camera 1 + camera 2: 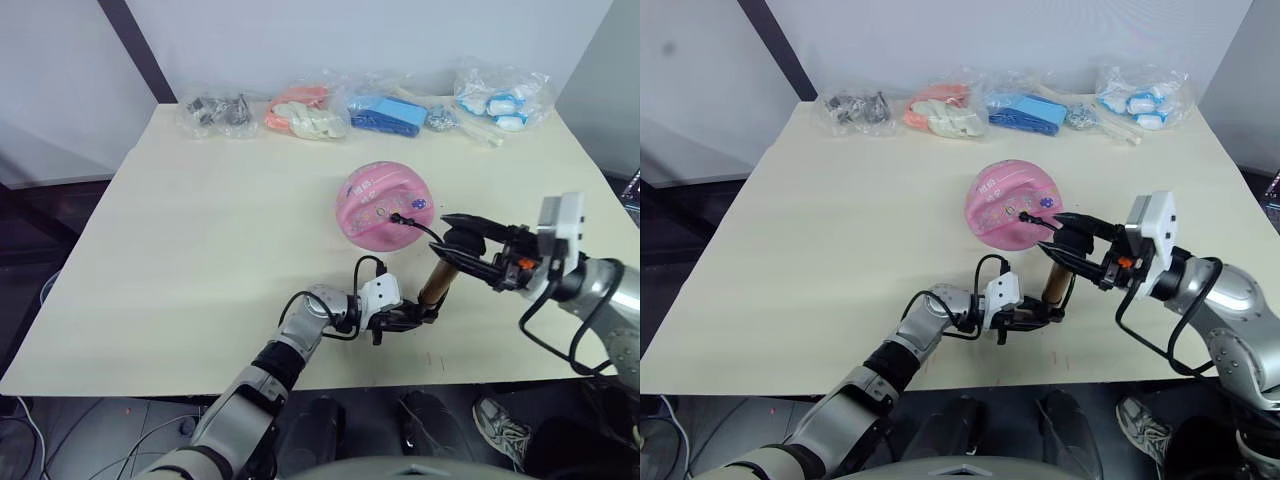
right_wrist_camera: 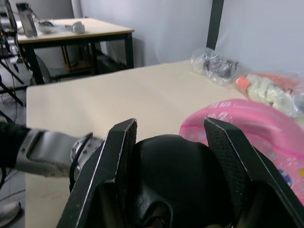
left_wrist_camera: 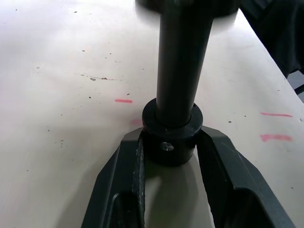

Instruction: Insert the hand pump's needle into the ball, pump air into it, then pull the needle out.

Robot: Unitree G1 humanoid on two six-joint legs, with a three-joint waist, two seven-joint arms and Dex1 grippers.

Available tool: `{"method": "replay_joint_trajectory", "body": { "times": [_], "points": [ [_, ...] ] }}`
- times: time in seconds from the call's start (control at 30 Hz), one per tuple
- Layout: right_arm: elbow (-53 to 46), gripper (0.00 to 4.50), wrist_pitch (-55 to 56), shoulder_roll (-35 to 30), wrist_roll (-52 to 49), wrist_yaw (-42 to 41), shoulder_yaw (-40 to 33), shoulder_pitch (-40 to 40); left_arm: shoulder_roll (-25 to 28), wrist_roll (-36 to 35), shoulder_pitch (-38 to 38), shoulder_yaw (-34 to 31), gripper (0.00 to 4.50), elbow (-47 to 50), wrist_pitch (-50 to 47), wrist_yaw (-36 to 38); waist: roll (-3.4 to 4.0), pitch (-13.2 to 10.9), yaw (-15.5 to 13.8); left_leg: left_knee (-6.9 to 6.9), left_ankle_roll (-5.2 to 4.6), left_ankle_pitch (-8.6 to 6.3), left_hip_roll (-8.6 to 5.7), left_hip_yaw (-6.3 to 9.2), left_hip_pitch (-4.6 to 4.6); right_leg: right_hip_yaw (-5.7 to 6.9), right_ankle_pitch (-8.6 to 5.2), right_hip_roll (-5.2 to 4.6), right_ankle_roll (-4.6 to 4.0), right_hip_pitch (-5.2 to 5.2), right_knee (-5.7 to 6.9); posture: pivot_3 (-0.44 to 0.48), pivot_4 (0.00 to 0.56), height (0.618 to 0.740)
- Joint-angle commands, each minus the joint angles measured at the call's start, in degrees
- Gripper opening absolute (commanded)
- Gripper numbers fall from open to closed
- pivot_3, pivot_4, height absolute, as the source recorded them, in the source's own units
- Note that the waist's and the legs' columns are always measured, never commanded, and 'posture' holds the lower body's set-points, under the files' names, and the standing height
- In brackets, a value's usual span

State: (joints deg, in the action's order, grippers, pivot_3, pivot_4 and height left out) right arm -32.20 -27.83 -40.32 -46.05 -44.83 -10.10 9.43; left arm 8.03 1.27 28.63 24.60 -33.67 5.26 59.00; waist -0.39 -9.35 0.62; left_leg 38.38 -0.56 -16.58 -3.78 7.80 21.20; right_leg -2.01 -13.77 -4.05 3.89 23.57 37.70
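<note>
Pink ball (image 1: 386,204) is sitting saggy and dented on the cream table (image 1: 200,250), mid-table toward the right side, with the needle (image 1: 396,216) looking like it's already in the valve and the thin black hose (image 1: 420,228) running back to the hand pump (image 1: 434,283). So I'd say it's pumping time. The left gripper (image 3: 168,147) is pinching the pump's black base cap between its fingers, and the right gripper (image 2: 168,142) is closing snugly around the black handle on top. To pump well, I'd keep the base pinned down and stroke straight along the barrel so the hose isn't tugging the needle sideways.

The head cameras are showing the whole layout plus bagged stuff (image 1: 300,112) along the far edge. The left wrist camera is showing the clamp on the base cap up close, which the head views can't resolve.
</note>
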Motion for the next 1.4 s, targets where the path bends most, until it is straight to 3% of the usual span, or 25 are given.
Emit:
{"method": "replay_joint_trajectory", "body": {
  "times": [0.03, 0.4, 0.8, 1.03, 1.4],
  "points": [
    [-3.5, 1.75, -1.6, -2.0, -6.0, 1.7, -6.5, 2.7, 1.0, 1.3, -0.6, 0.3, 1.16, -1.9, -1.5, 0.1, 0.00, 0.0, 0.0, 0.00, 0.00, 0.00, 0.00, 0.01, 0.00, 0.00, 0.00, 0.00, 0.00, 0.00, 0.00, 0.000, 0.150, 0.740],
    [-0.4, 1.75, -5.9, -9.4, -15.3, -1.2, -16.4, 3.6, -0.9, 1.5, -0.5, 1.6, 1.16, -1.0, -2.4, 0.6, -0.02, 0.0, -0.3, 0.01, -0.06, -0.03, -0.01, -0.06, 0.02, -0.01, 0.00, -0.04, 0.00, -0.01, -0.01, 0.000, 0.150, 0.740],
    [3.7, 1.75, -10.1, -14.5, -22.5, -0.8, -20.0, 9.9, -3.4, 2.8, 0.8, 2.3, 1.16, -4.0, -1.4, 0.0, -0.04, 0.0, -0.7, 0.03, -0.12, -0.07, 0.00, -0.11, 0.06, -0.02, 0.01, -0.05, 0.00, 0.00, -0.02, 0.000, 0.150, 0.740],
    [3.6, 1.75, -10.8, -15.1, -21.8, -1.7, -19.6, 9.1, -5.1, 3.5, 1.4, 2.6, 1.16, -5.9, -0.6, -0.9, -0.04, 0.0, -1.5, 0.04, -0.16, -0.09, 0.00, -0.15, 0.06, -0.03, 0.01, -0.07, 0.00, 0.00, -0.03, 0.000, 0.150, 0.740],
    [0.9, 1.75, -6.0, -10.0, -10.1, -3.9, -11.4, -1.2, -5.4, 4.1, 1.7, 2.6, 1.16, -8.0, 0.7, -1.0, -0.32, 0.1, -1.4, 0.05, -0.20, -0.12, 0.00, -0.15, -0.24, -0.01, 0.00, -0.06, 0.02, -0.30, -0.07, 0.000, 0.150, 0.740]
  ]
}}
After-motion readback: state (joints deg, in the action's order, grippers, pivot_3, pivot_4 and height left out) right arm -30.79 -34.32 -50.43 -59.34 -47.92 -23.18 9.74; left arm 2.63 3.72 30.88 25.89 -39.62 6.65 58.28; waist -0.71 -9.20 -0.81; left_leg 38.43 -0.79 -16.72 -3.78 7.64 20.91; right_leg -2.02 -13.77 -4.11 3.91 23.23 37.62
